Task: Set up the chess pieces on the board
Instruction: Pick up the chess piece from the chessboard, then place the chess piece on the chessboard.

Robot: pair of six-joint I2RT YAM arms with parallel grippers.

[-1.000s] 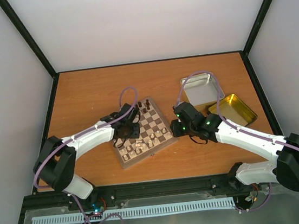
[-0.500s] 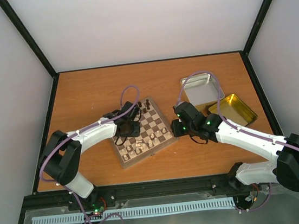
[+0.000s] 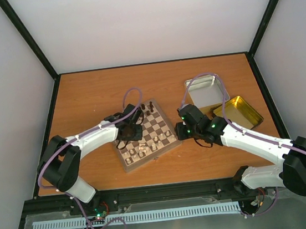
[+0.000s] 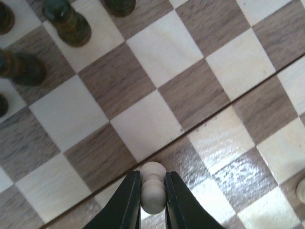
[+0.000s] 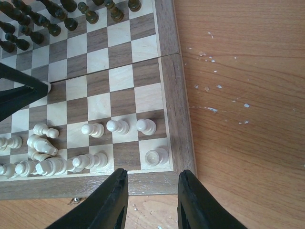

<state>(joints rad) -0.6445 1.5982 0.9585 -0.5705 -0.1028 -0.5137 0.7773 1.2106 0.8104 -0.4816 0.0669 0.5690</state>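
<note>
The orange wooden counter (image 3: 83, 95) carries the board (image 3: 153, 158) near its middle, turned at an angle, with an open silver tin (image 3: 203, 91) and a gold tin (image 3: 239, 112) off to its right. The left pincer (image 3: 132, 132) hangs over the board's left half, and its wrist view shows it (image 4: 152, 177) clamped on a pale pawn (image 4: 153, 193), the two dark fingers pressed against the pawn's sides, right by the fold line across the middle of the board; I cannot tell whether the pawn's base touches the wood. The right pincer (image 5: 151, 179) sits partly open above the board's rim at a corner, gripping nothing. The other pale pieces (image 5: 90, 129) cluster in the two rows nearest that pincer, some upright, several lying on their sides, while the dark pieces (image 5: 62, 14) crowd the far rows.
</note>
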